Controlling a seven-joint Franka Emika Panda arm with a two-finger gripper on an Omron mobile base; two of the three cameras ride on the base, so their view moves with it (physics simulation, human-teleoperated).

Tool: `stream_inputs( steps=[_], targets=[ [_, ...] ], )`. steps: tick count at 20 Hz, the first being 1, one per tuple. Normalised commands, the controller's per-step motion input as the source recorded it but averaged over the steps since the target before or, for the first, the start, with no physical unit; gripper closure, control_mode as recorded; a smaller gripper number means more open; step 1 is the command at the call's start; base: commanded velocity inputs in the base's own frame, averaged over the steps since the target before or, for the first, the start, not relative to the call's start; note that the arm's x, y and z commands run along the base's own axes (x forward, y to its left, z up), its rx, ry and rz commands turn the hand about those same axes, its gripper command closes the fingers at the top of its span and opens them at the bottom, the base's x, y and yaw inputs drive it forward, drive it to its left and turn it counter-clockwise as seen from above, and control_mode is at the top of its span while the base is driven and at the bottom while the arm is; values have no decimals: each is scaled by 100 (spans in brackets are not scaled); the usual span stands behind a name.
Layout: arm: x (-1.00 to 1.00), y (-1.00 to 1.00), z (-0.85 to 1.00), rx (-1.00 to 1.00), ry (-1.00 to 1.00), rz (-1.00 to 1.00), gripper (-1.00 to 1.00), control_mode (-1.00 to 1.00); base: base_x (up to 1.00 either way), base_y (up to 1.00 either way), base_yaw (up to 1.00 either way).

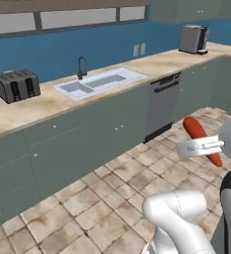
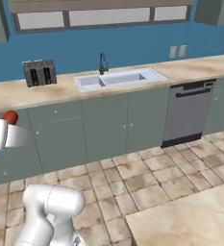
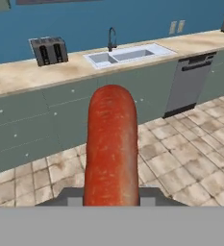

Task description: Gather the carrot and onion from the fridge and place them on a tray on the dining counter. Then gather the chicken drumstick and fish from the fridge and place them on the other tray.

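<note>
I have the gripper [image 1: 199,146] closed on the carrot [image 1: 201,140] near mid-length, carried above the tiled floor [image 1: 112,198]. It looks stiff, light, smooth; a mid-length hold limits tipping.

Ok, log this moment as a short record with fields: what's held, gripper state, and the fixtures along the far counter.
held item: carrot, carried in the air over the tiled floor
gripper: gripper shut on the carrot
far counter: toaster, sink with faucet
below the counter: dishwasher, cabinet doors
near surface: corner of a beige countertop at lower right of the right base view
</note>
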Motion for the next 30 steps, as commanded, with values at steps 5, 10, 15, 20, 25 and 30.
stream_inputs(
  steps=[5,10,15,20,25,30],
  targets=[
    [0,0,0,0,0,0,100,100,48,43,-54],
    [0,0,0,0,0,0,100,100,35,39,-58],
    [0,0,0,0,0,0,100,100,50,53,-54],
    [0,0,0,0,0,0,100,100,92,68,-38],
    [0,0,0,0,0,0,100,100,90,47,-39],
    [0,0,0,0,0,0,100,100,71,27,-49]
  ],
)
